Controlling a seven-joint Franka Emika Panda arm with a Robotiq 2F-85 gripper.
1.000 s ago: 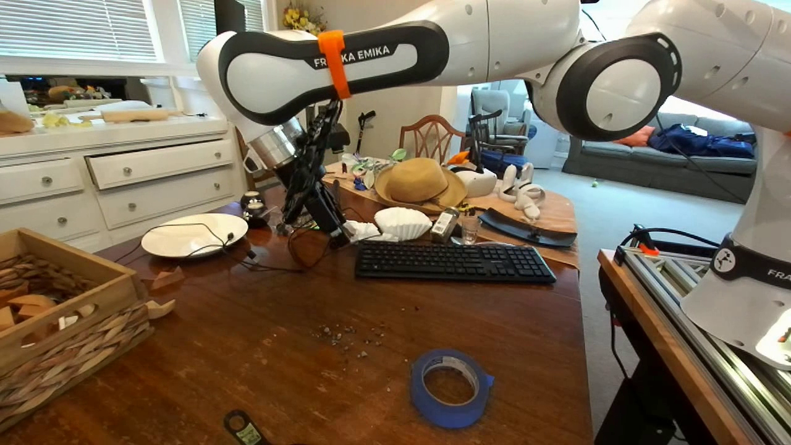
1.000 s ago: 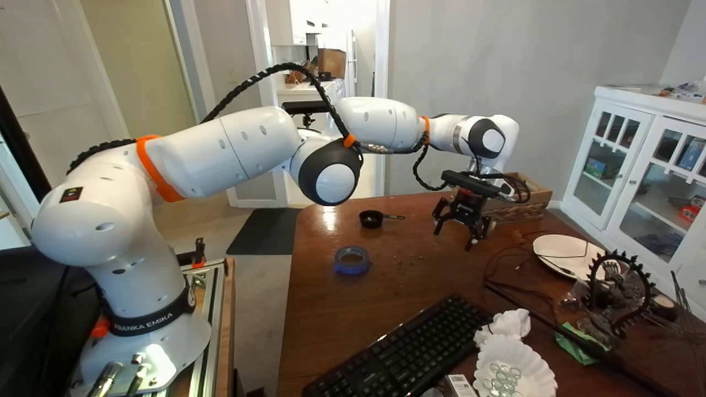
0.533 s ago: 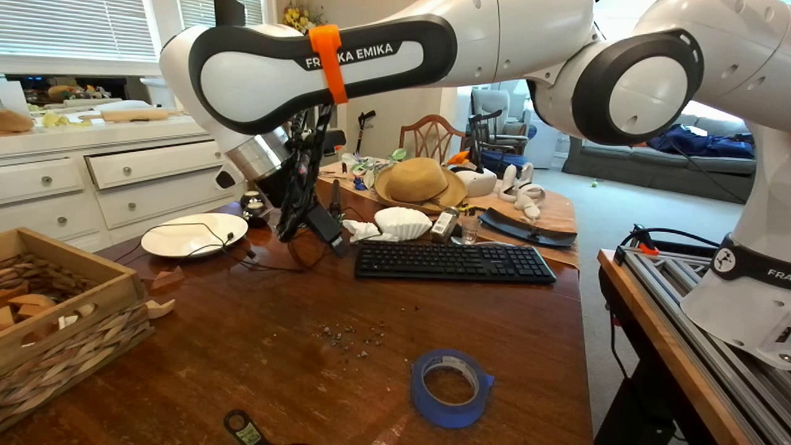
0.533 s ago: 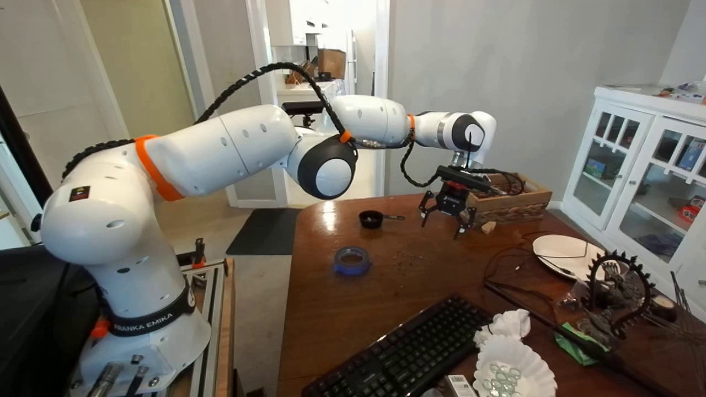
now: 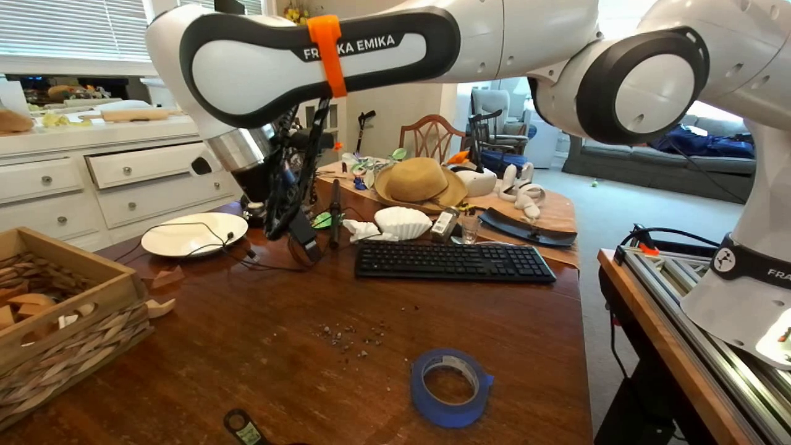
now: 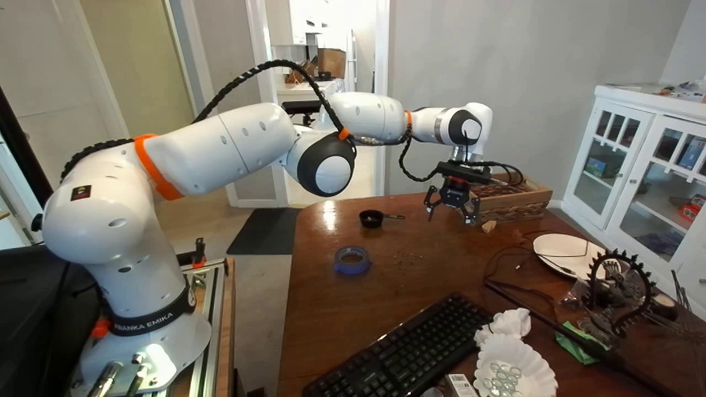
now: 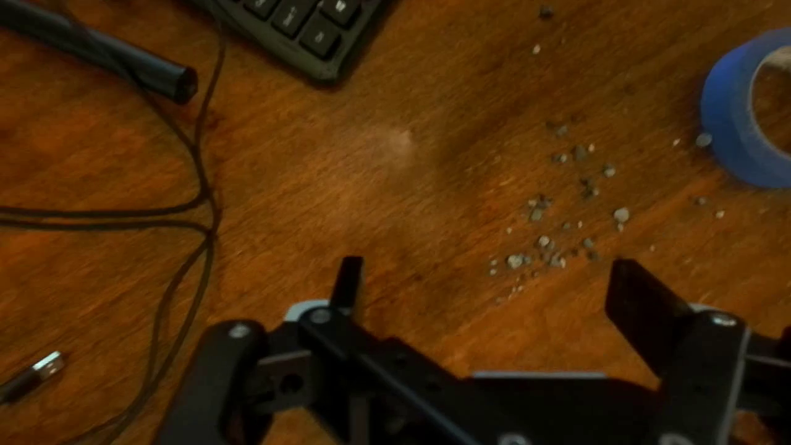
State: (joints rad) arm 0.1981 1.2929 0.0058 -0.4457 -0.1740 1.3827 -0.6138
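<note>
A Robotiq gripper [image 7: 486, 278], 2 fingers spread and holding nothing, hangs above a wooden table [image 7: 383, 235] strewn with gravel [image 7: 544, 241] and black cable [image 7: 212, 232]; a sweep too low could scatter gravel or snag cable.

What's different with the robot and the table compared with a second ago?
In the first exterior view, the gripper has shifted toward the picture's left, away from the keyboard. It is open and empty; nothing was grasped or released. The keyboard, blue tape, white plate and basket stayed put.
</note>
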